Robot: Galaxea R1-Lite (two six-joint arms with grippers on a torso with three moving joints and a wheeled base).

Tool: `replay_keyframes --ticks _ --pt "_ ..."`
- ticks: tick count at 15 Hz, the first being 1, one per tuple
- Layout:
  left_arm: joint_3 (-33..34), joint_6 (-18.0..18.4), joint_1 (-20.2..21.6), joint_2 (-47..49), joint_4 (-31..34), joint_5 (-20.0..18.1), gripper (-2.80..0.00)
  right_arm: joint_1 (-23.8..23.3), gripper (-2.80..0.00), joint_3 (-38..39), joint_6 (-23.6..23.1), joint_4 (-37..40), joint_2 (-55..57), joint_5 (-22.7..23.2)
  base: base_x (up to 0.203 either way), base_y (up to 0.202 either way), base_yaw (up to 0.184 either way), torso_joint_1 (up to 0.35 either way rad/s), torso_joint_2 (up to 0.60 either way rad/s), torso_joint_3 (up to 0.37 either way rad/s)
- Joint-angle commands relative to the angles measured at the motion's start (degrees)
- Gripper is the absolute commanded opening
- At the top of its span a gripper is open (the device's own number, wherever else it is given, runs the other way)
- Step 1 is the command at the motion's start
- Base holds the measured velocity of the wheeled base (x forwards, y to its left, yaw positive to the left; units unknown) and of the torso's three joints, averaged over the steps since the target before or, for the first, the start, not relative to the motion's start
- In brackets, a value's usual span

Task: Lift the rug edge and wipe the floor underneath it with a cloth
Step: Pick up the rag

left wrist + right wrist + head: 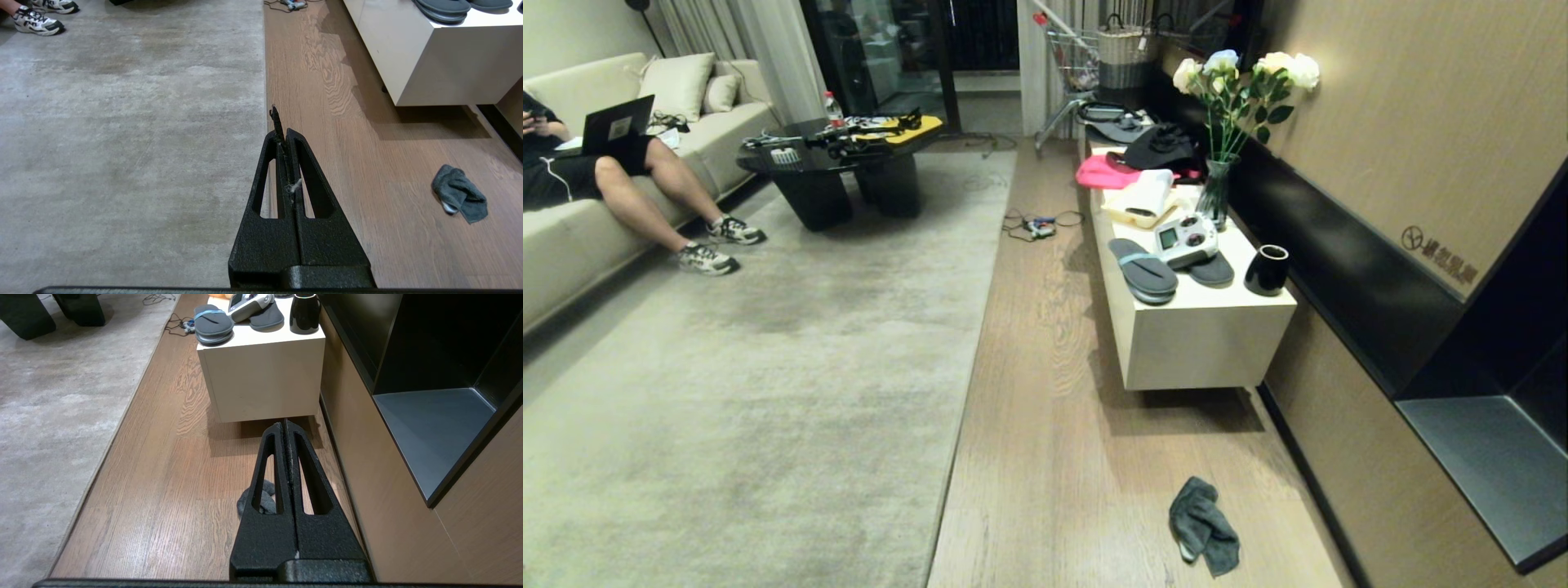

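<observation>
Head view shows neither arm. Rug edge (968,359) runs straight from lower centre toward upper centre — flat on the floor (1054,425). Left gripper (282,132) pressed closed, empty, above that edge. Cloth (1203,525) crumpled at lower right, long axis up-frame. Right gripper (287,425) also closed, empty — half hides the cloth.

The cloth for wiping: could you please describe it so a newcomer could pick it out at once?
Find the white low cabinet along the right wall. On the floor in front of its near end, apart from the rug edge, lies the cloth: crumpled and dark grey, unlike the flat slippers on the cabinet.
</observation>
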Motion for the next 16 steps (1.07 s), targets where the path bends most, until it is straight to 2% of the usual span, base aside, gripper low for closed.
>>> replay_keyframes --ticks 1,8,16 --pt "-0.02 -0.07 -0.08 0.00 0.04 0.00 -2.80 0.02 -2.80 0.00 0.01 -0.03 0.07 -0.03 0.000 0.000 0.000 0.000 0.00 0.000" --pt "-0.02 -0.15 -0.08 0.00 0.04 0.00 -2.80 -0.07 -2.80 0.00 0.01 -0.03 0.07 -0.03 0.000 0.000 0.000 0.000 0.00 -0.004" --pt "-0.02 -0.33 0.01 0.00 0.04 0.00 -2.80 0.02 -2.80 0.00 0.01 -0.11 0.07 -0.03 0.000 0.000 0.000 0.002 0.00 -0.170"
